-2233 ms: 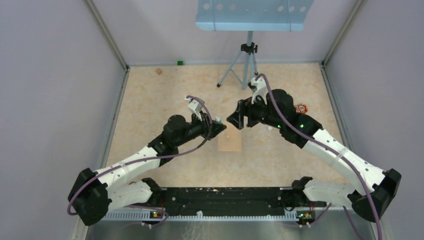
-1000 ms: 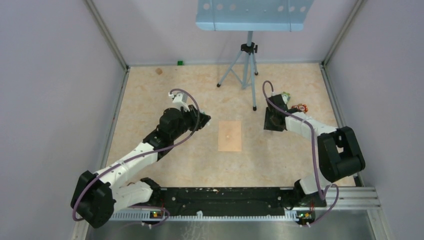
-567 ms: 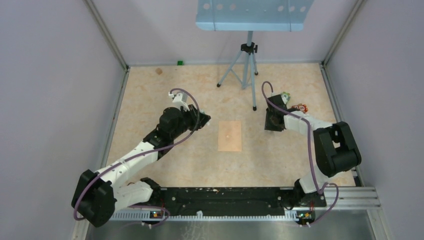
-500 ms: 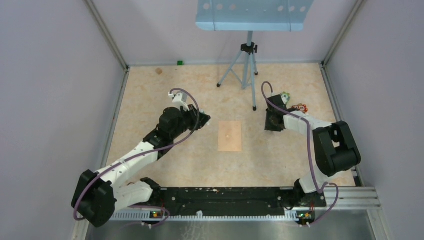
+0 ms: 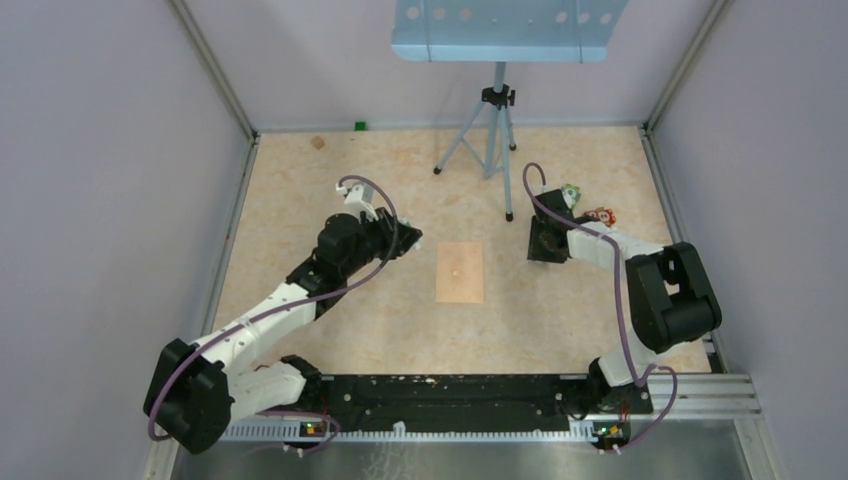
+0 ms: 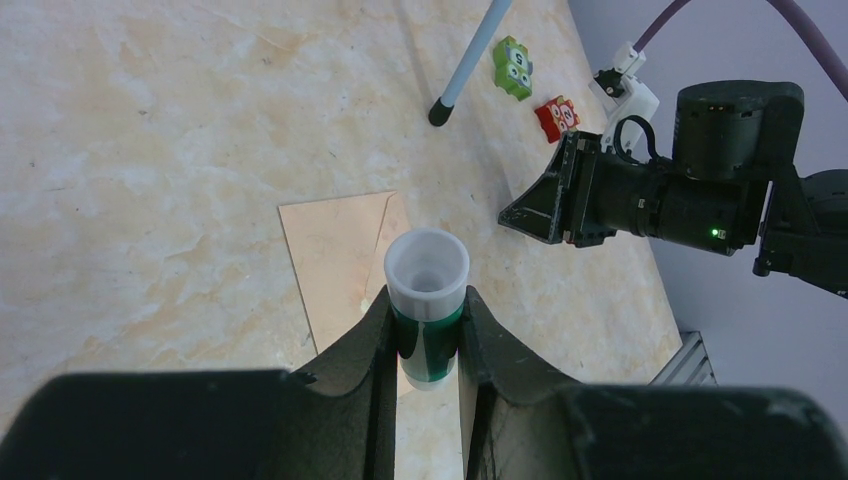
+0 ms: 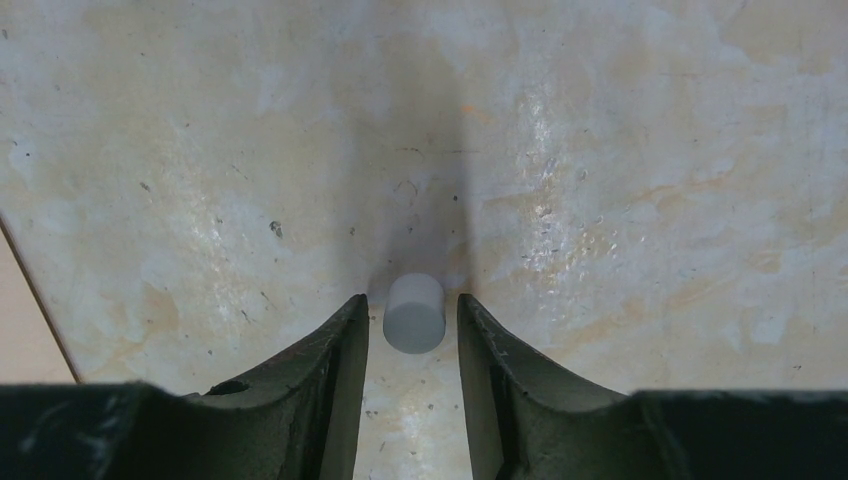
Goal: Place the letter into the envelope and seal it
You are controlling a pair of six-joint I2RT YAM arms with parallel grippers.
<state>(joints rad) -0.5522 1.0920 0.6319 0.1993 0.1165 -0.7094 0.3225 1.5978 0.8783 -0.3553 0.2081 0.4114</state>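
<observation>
Both arms have pulled back off the envelope [image 5: 460,272], right one furthest. Left claw [image 6: 425,305] is clamped on the open glue stick [image 6: 427,268]: I'd keep it upright, dab lightly along the flap. Envelope: tan, flat mid-table between arms; letter unseen. Right claw [image 7: 411,300] straddles the cap [image 7: 414,315], part open, not gripping.

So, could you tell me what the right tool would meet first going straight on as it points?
Probably the table top: the right tool points down at it, straddling a small grey cap; depth is unclear.
</observation>
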